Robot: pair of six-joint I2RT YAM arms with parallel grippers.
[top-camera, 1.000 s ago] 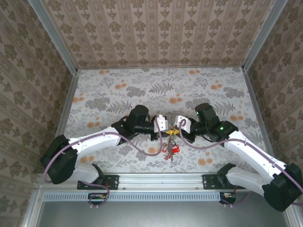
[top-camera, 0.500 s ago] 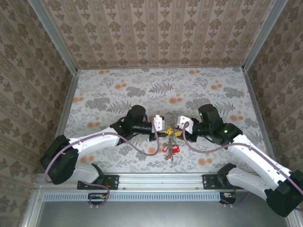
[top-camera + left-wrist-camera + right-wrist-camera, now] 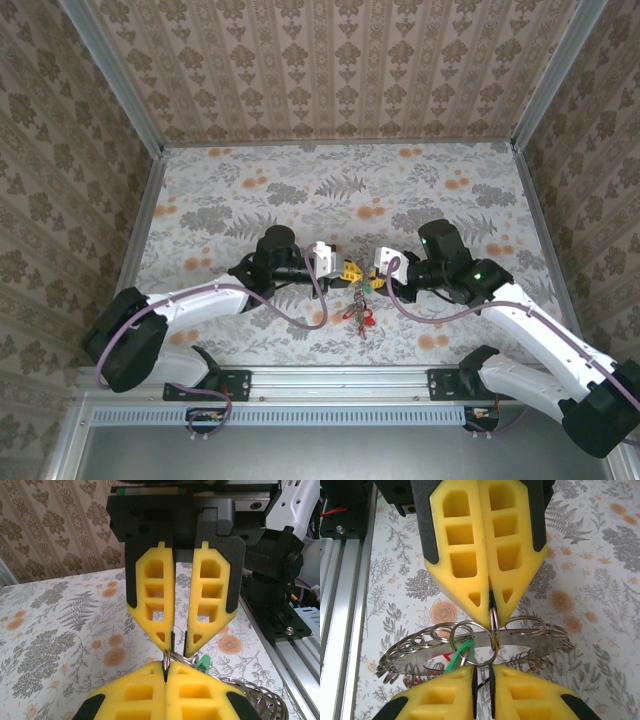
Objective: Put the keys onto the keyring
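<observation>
Compared with a second ago, my left arm has drawn back toward its own side. The left gripper [image 3: 352,270] now sits further left, and more of its yellow fingers [image 3: 346,268] show from above. The right wrist has eased slightly outward too.

Both forearms lie low over the floral table [image 3: 300,190] and reach inward, with the grippers level and tip to tip. A green light glows on the right arm.

The left jaws are clenched on a thin wire loop of the keyring [image 3: 530,639] — a flat metal band fringed with small split rings, held up between the two grippers. The right gripper [image 3: 372,281] has its jaws a narrow slit apart, right at that loop.

The keys [image 3: 361,316] dangle in a bunch just below the meeting point — one has a red head, and a green one [image 3: 202,663] shows past my left fingertips.
</observation>
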